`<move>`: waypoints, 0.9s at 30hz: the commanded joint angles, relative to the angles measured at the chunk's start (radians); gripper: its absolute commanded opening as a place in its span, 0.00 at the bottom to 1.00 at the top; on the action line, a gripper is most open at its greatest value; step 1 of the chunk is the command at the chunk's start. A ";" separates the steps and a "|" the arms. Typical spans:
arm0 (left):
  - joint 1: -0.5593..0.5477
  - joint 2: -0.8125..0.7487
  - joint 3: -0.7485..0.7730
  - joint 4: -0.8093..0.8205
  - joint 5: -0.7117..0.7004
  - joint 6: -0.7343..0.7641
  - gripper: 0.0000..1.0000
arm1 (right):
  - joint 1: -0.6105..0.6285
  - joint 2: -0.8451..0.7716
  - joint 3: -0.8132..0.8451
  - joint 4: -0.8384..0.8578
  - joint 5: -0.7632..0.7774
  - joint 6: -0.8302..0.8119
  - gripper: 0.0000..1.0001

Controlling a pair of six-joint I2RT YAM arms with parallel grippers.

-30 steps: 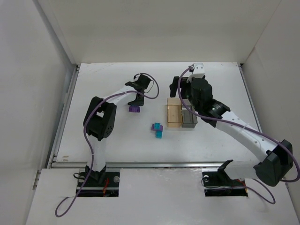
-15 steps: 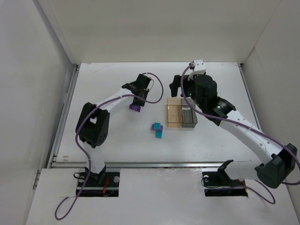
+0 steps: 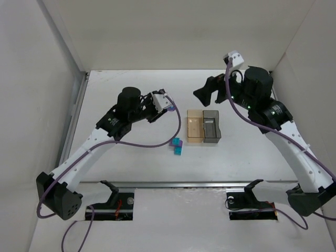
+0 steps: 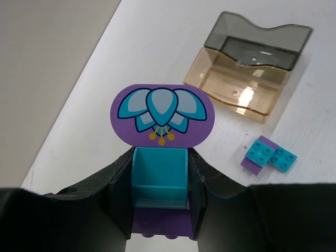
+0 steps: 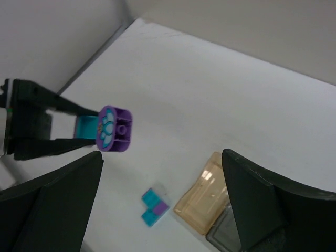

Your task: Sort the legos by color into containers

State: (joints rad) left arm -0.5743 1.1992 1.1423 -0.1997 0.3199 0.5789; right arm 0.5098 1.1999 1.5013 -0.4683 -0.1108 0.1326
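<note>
— What have we got in the left gripper [image 4: 160, 176]?
— We see it clamped on a purple-and-teal lego [image 4: 161, 113], held above the table [image 3: 236, 157], left of the bins. Its oval flower plate stands upright facing our wrist camera, long axis running across the jaws.
— And the rest?
— We find the loose legos [image 3: 177, 146] near the amber bin [image 3: 194, 126]. The grey bin [image 3: 211, 126] touches it, and both lie lengthwise away from our bases. Our right gripper [image 5: 163, 157] gapes wide, holding nothing.

Left jaws lifted the purple lego [image 4: 161, 114]; right arm [image 3: 257, 94] rose away
</note>
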 commanded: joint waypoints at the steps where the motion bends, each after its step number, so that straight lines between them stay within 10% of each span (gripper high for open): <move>1: -0.007 -0.044 -0.033 0.055 0.194 0.118 0.00 | -0.002 0.020 -0.018 0.034 -0.372 0.028 1.00; 21: -0.133 -0.128 -0.035 0.152 0.131 0.133 0.00 | 0.056 0.135 -0.127 0.195 -0.492 0.229 0.88; 27: -0.133 -0.147 -0.053 0.152 0.110 0.133 0.00 | 0.056 0.135 -0.157 0.230 -0.547 0.239 0.39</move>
State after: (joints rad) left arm -0.7013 1.0851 1.1049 -0.1051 0.4347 0.7002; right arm 0.5579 1.3430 1.3582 -0.3012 -0.6407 0.3679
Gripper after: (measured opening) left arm 0.337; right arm 0.458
